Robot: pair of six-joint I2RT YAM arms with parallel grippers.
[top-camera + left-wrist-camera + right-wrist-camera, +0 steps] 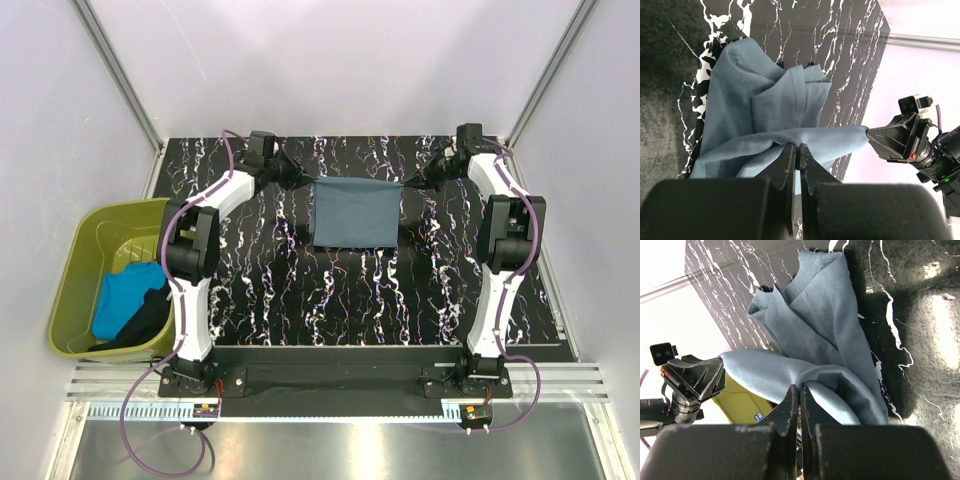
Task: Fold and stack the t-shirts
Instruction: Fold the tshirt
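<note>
t-shirt (353,212) — dull slate blue, smooth rectangle

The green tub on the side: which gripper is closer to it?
Left. The left gripper pinches the grey-blue shirt at the corner nearer the tub. The right gripper pinches the opposite corner, beyond the shirt.
</note>
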